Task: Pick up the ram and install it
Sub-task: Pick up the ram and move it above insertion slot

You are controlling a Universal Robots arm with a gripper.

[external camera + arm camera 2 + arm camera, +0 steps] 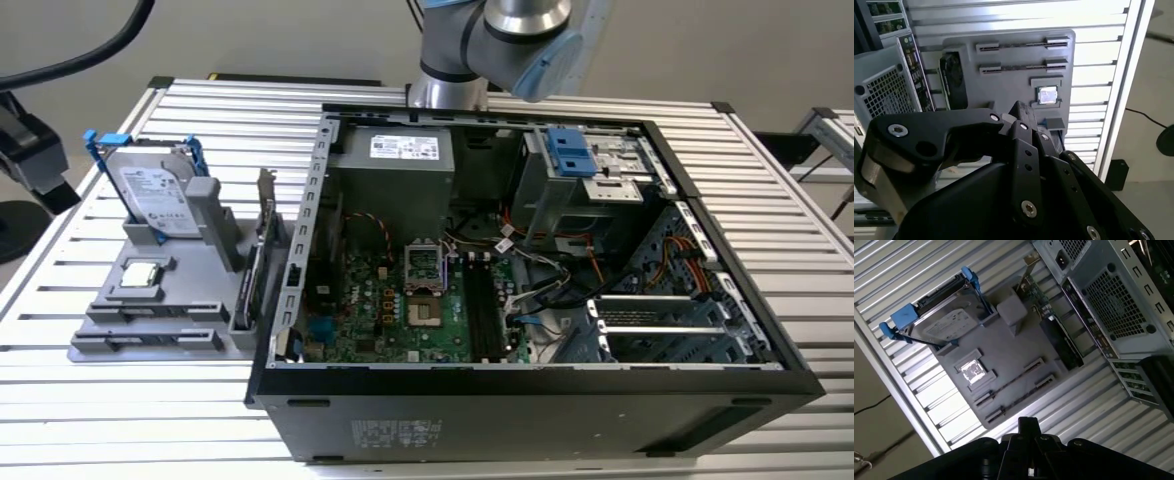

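Ram, a long, thin, dark circuit-board stick [1021, 45], appears to stand on edge between the end clips of a holder on the grey moulded fixture [1004, 89]. It is seen edge-on in the second wrist view, so this identification is a judgement. The fixture rests on the ribbed aluminium tabletop [134, 420] toward the exterior view's left edge, just beside the open black computer case [534, 405].

The black end effector [1026, 427] hangs above the tabletop near the fixture. Its fingers are together, holding nothing. The ram is judged not yet picked up.

Hazards:
- A descent out of line with the stick could strike the holder clips.
- An off-centre grasp could tilt the stick, and it would then jam at the long black motherboard slots [481, 315].
- The dark expansion card with metal bracket [1060, 340] stands near the holders and could be knocked.
- Loose cables beside the slots could snag.
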